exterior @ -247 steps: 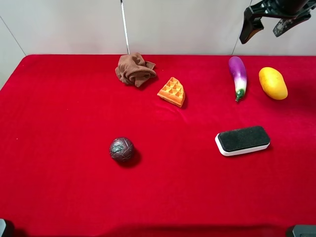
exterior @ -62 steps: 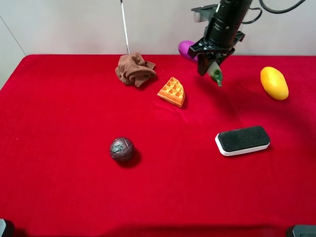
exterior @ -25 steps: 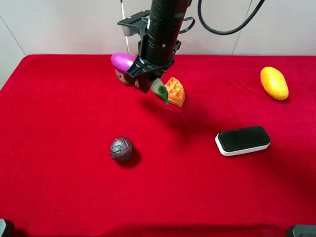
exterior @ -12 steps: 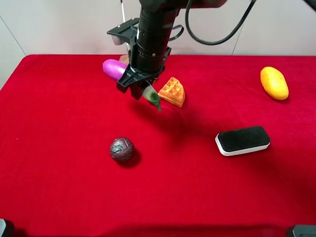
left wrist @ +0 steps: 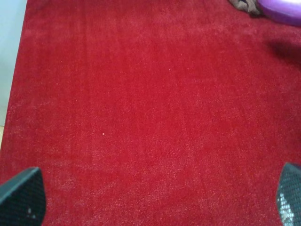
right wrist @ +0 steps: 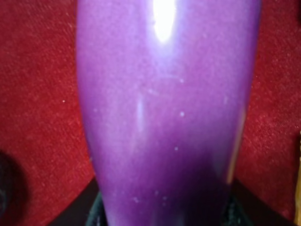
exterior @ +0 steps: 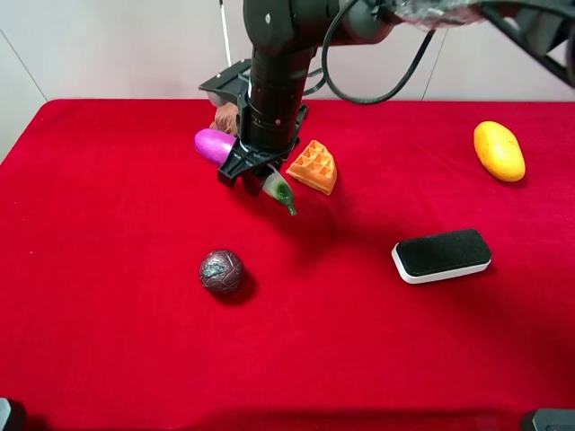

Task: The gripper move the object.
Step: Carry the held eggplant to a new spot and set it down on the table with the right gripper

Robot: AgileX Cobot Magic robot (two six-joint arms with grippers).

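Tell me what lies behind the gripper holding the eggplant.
A brown cloth: only its edge shows past the right gripper, beside the eggplant. The arm covers the rest.

**Desk:** What finishes do you see?

**Operator:** On my screen, the table [exterior: 108, 359] is covered in matt red fabric with a fine nap. The eggplant [right wrist: 164, 117] is glossy and smooth, plastic by its look, with a bright highlight.

**Desk:** And the rest?

**Operator:** I see a smooth, softly shining mango [exterior: 499, 151] near the far right corner. The board eraser [exterior: 442, 255] has a fuzzy black pad on a smooth white base. The dark ball [exterior: 222, 271] is ridged and faintly shiny.
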